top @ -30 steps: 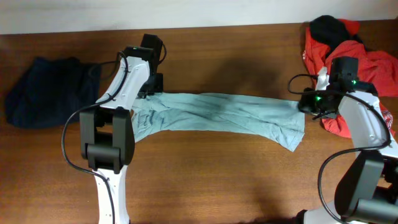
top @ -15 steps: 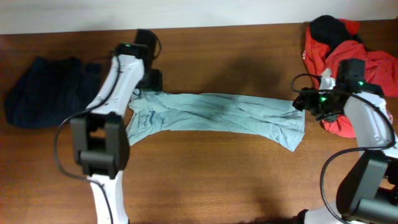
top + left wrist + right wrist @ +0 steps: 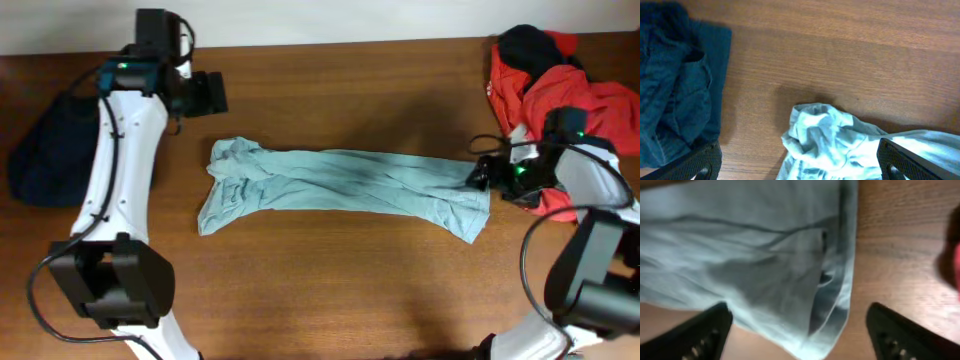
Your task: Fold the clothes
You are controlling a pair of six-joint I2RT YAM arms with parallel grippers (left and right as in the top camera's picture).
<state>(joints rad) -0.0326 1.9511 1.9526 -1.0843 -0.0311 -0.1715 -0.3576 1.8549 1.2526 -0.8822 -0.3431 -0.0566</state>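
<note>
The clothes in play are a pale grey-blue T-shirt (image 3: 350,183), lying flat on the table as a long rumpled band. My left gripper (image 3: 210,95) hovers open, up and left of the shirt's bunched left end (image 3: 825,135), touching nothing. In the left wrist view that gripper (image 3: 800,172) shows both fingers (image 3: 695,162) spread wide. My right gripper (image 3: 478,175) is open over the shirt's right end (image 3: 765,255). In the right wrist view the gripper (image 3: 800,340) has its fingertips (image 3: 905,335) apart, with the hem between them but not pinched.
A dark navy garment (image 3: 50,150) lies crumpled at the far left, beside the left arm, and fills the left of the wrist view (image 3: 675,85). A pile of red clothes (image 3: 560,90) topped by a black piece (image 3: 530,45) sits at the back right.
The left gripper opened, let go of the shirt's left end and drew back up and to the left. The right gripper opened wider over the right end.
</note>
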